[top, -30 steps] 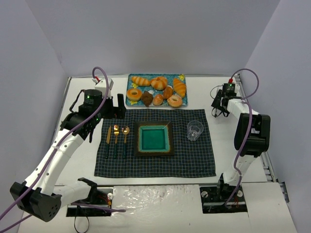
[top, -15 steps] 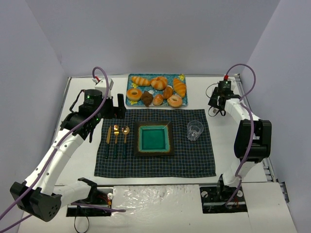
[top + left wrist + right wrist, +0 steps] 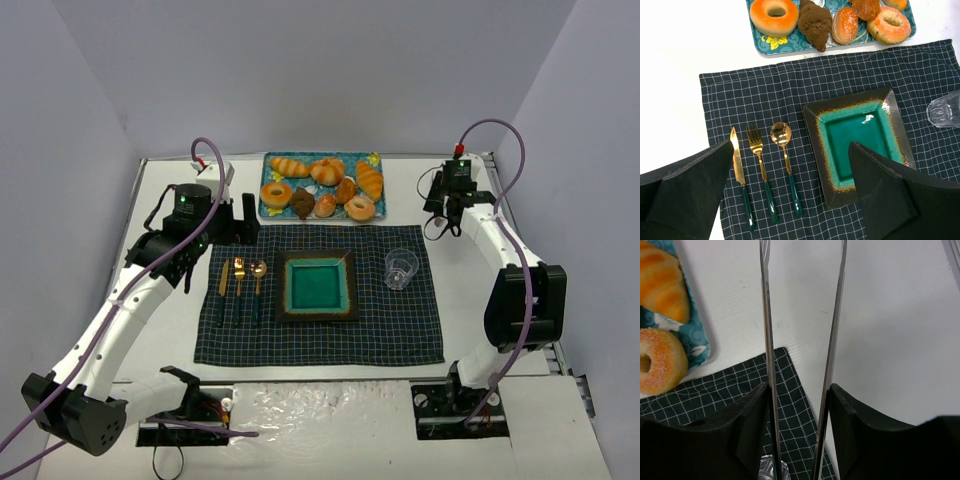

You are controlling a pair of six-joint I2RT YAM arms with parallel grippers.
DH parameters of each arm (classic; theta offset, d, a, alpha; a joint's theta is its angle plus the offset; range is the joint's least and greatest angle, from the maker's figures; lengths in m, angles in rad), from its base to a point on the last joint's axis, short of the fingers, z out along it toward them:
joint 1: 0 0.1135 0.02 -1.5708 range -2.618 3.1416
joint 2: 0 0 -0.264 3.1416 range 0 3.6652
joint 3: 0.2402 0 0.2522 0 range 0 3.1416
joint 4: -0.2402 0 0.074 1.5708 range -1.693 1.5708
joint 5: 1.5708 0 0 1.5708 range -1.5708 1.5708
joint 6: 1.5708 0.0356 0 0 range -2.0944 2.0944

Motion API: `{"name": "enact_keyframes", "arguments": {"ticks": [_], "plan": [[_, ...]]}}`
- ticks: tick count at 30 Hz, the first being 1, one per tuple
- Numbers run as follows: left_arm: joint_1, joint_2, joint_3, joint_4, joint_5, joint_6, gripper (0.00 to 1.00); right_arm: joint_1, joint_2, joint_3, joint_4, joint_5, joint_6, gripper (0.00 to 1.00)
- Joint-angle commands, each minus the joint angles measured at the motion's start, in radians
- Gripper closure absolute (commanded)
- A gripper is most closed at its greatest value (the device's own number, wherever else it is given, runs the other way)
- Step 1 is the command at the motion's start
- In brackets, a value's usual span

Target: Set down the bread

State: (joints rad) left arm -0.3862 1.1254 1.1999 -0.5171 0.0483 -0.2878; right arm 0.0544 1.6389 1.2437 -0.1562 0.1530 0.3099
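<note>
While the bread [image 3: 327,172] sits on its tray [image 3: 268,212] at the far side of the counter [image 3: 470,290], I judge the pick-up barely begun. From above, the right pincer [image 3: 446,210] hovers near the tray, and the plate [image 3: 283,285] is bare. Left wrist view: the left pincer [image 3: 790,150] is spread wide, holding nothing. Right wrist view: that pincer grips tongs [image 3: 766,315], tips cut off; next they must swing over the bread.

8 breads [image 3: 327,171], 1 tray [image 3: 771,44], 1 plate [image 3: 317,285], 1 glass [image 3: 400,268], 1 placemat [image 3: 400,330], 3 cutlery pieces [image 3: 239,285], 1 pair of tongs [image 3: 766,315].
</note>
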Motion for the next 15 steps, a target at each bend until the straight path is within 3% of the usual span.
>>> {"name": "enact_keyframes", "arguments": {"ticks": [1, 15], "plan": [[-0.006, -0.002, 0.017, 0.071, 0.004, 0.015, 0.03, 0.04, -0.091, 0.074, -0.004, 0.033, -0.012, 0.56], [-0.006, 0.001, 0.017, 0.068, -0.001, 0.015, 0.03, 0.203, -0.055, 0.201, -0.029, -0.019, 0.017, 0.58]]}}
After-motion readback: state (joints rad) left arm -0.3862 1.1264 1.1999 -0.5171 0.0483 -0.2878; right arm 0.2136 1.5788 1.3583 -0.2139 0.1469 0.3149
